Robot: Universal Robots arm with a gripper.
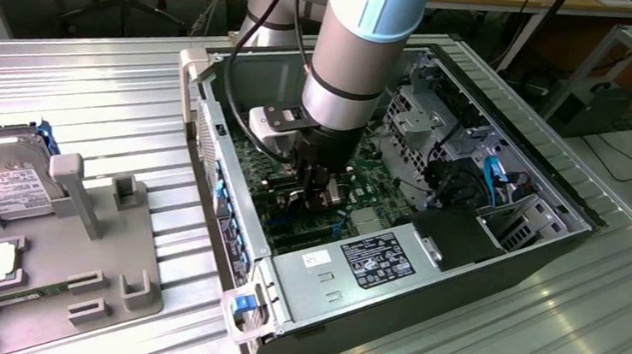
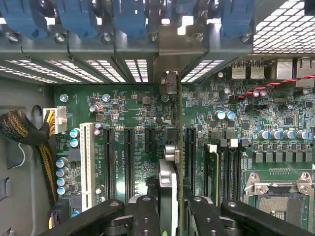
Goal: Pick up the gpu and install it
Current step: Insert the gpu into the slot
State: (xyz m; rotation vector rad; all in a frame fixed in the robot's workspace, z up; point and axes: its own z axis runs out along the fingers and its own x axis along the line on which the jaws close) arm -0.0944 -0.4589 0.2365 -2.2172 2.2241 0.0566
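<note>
My gripper [image 1: 314, 187] reaches down inside the open computer case [image 1: 545, 176], just above the green motherboard [image 1: 375, 184]. It is shut on the gpu [image 2: 168, 182], which I see edge-on between the black fingers [image 2: 146, 216]. The thin card runs away from the gripper toward the rear slot openings. Its silver metal bracket [image 2: 168, 82] stands close to the case's back wall. The card hangs over the row of black expansion slots [image 2: 129, 162]. Whether its lower edge touches a slot I cannot tell.
A white slot [image 2: 87, 164], a memory stick [image 2: 212, 172] and the processor socket [image 2: 280, 201] flank the card. A braided cable bundle [image 2: 19, 128] lies at one side. Outside the case, a grey holder [image 1: 114, 254] carries a silver hard drive [image 1: 1, 179].
</note>
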